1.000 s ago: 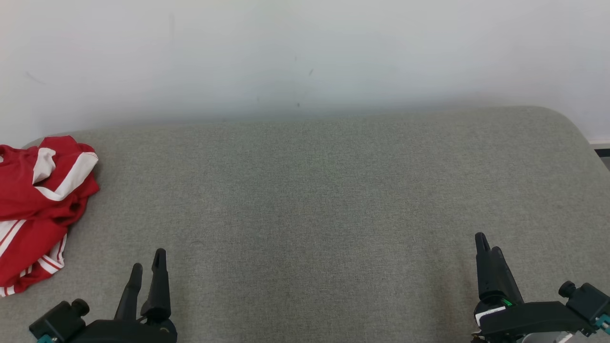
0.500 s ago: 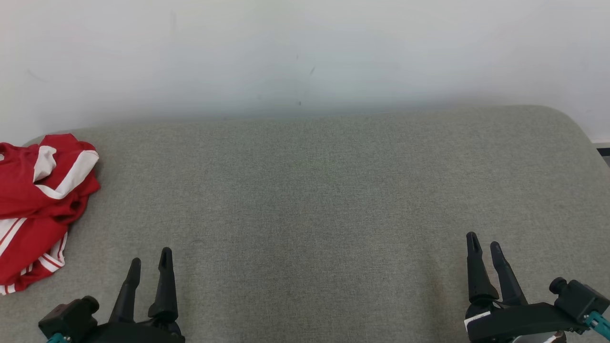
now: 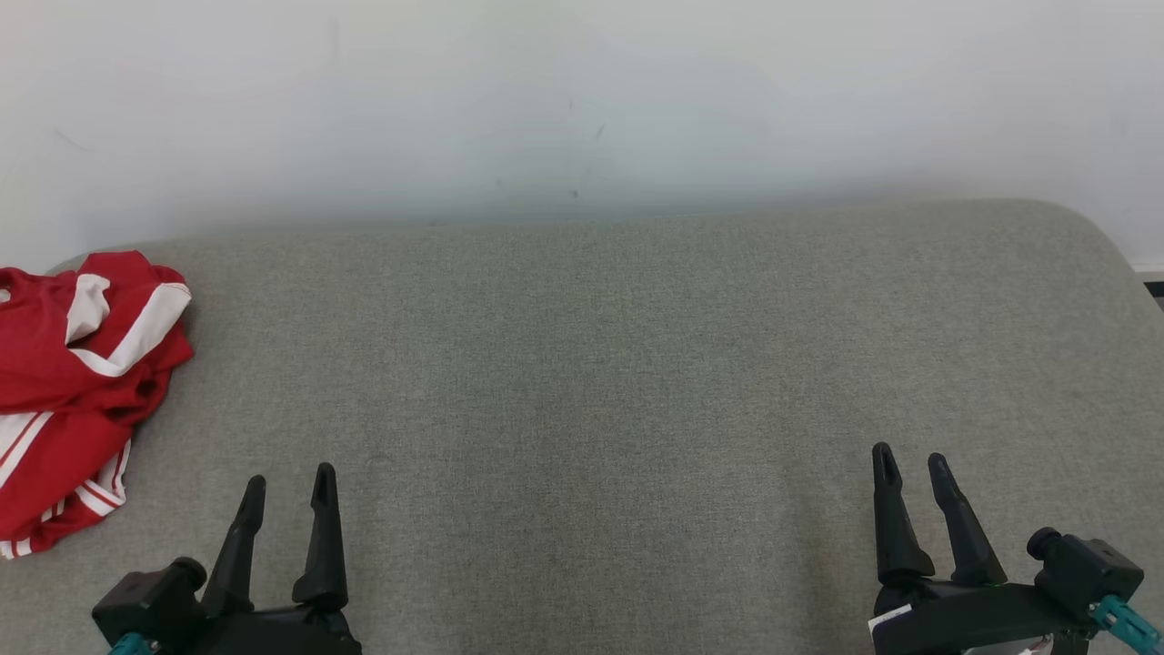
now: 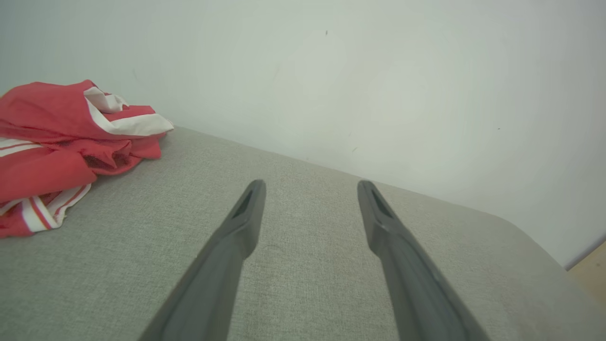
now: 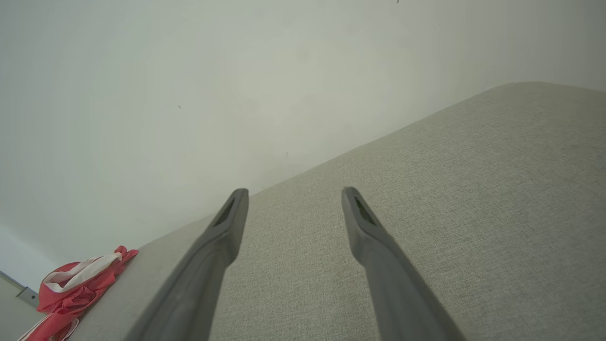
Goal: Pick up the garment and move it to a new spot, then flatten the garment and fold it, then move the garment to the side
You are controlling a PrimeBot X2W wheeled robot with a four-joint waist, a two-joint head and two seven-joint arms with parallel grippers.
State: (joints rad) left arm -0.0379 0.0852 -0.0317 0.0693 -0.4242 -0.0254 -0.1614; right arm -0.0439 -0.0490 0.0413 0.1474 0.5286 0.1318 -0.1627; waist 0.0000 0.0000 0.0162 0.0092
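At far left we see the crumpled red garment with white stripes (image 3: 73,391) lying at the left end of the grey fabric-covered tabletop (image 3: 600,382), perhaps overhanging its edge. Nearby, our left end effector (image 3: 289,477) has its fingers spread and empty. Well apart at the right, our right end effector (image 3: 908,455) is likewise spread and empty.

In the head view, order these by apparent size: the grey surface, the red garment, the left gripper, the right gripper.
1. grey surface
2. red garment, partly cropped
3. left gripper and right gripper: alike, unranked
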